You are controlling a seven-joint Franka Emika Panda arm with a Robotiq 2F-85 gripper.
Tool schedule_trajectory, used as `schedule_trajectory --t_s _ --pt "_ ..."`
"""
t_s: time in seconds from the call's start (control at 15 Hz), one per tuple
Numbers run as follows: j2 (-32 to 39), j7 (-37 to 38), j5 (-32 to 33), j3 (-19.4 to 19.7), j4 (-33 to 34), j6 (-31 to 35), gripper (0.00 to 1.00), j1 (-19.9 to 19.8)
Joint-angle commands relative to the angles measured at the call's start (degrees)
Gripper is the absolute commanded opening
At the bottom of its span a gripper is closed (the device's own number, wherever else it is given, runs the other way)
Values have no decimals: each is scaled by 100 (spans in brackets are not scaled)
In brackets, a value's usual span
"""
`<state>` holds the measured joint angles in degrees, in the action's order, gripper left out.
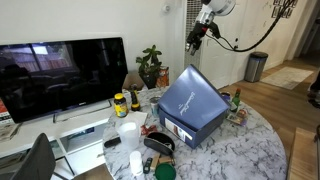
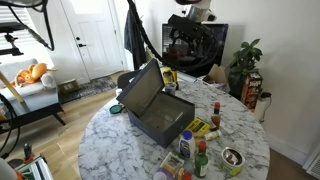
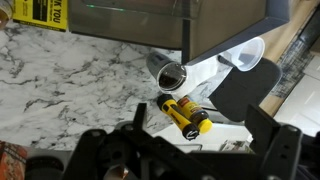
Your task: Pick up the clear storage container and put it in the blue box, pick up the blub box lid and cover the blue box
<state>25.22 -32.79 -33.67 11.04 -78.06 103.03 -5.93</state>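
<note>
On the marble table point(image 2: 110, 150), the blub box lid point(image 2: 140, 90) leans tilted against the blue box point(image 2: 165, 125), top edge free, box mouth open beside it. We judge the lid light, stiff and flat, too wide to span, so pinch the raised rim near the middle of the free edge. It is smooth and may swing or slip. A see-through wall at the top of the wrist view may be the clear storage container point(image 3: 130, 25); we cannot tell if it sits in the box. Bottles point(image 2: 200, 150) crowd near the box. The end effector point(image 1: 196, 40) hangs well above, fingers apart, empty.
</note>
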Motion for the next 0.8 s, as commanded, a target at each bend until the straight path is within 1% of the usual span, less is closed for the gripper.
schedule_trajectory --t_s 0.0,0.13,0.2,0.33,0.4,0.47,0.53,0.73 --pt "-643 -41 142 -508 -1403 1034 100 -129" --pt "-909 -128 111 -685 -1958 1219 100 -187" --pt "-364 54 128 -734 -1089 941 100 -293" --pt "-553 24 102 -795 -1481 1069 100 -272" --pt "-628 15 95 -794 -1578 1072 100 -267" --pt "-643 148 331 -719 -1661 1292 100 -198" --pt "-687 60 225 -775 -1711 1266 100 -242" --pt "-990 108 401 -794 -2018 1456 100 -242"
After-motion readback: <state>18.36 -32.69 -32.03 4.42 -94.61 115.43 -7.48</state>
